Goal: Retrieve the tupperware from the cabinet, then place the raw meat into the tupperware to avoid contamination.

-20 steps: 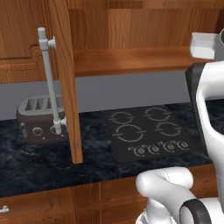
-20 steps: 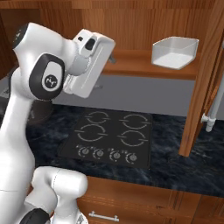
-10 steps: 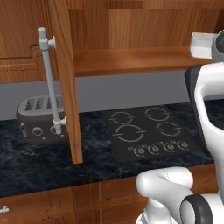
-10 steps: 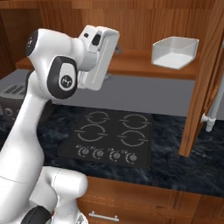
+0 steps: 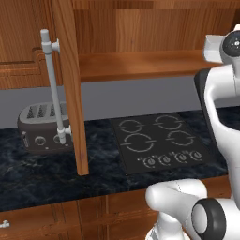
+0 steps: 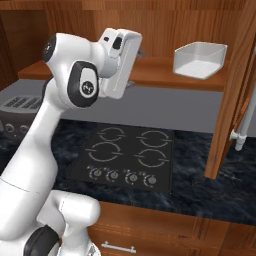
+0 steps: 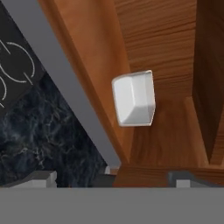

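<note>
The tupperware, a small white tub, sits on the bottom shelf of the open cabinet, close to the right-hand door. In the hand view the tupperware lies ahead on the wooden shelf, some way beyond the fingertips. My gripper is raised at shelf height, left of the tub and clear of it. It is open, with nothing between its fingers; in the hand view the gripper shows its two tips far apart. The raw meat is out of view.
The left cabinet door hangs open over the counter, its grey bar handle in front of the dark toaster. A black cooktop lies under the shelf. The right door's handle juts out at the right.
The arm has swung up and a little to the right, bringing the hand nearer to the shelf and the tub. The jaws have stayed open.
</note>
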